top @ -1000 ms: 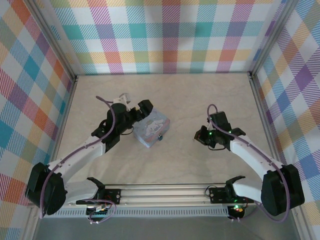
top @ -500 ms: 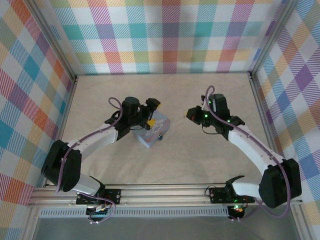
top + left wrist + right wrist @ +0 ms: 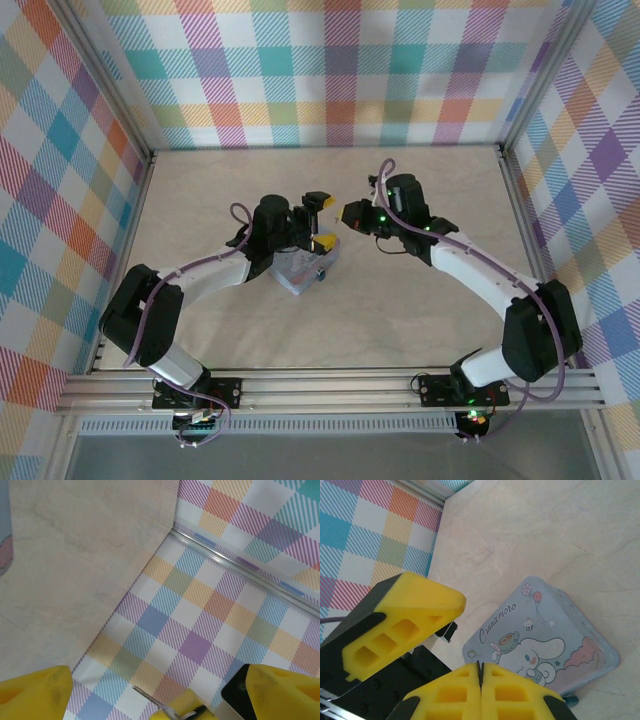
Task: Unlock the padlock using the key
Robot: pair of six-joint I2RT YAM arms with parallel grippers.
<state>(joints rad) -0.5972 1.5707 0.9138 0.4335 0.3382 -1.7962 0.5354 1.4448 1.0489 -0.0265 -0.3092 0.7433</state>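
The padlock (image 3: pixel 321 273) lies on the worktop (image 3: pixel 420 320), against the near edge of the pale blue tin (image 3: pixel 300 276). We judge it light, hard and slippery (a key's push would skid it), so pinch its flat sides. Our left tool (image 3: pixel 322 221) gapes empty; our right tool (image 3: pixel 350 213) is closed on a thin sliver, probably the key (image 3: pixel 479 667).

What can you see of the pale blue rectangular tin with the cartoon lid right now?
The pale blue rectangular metal-looking tin lies flat, apparently closed, on the pale marbled table. Its corners are rounded; the lid shows a white cartoon dog, balloons, a cupcake, a pink cloud and "Cinnamoro" script. A tiny dark padlock with a bluish bit sits at one side. In the wrist view the right tool, shut on a thin key, hides one corner.
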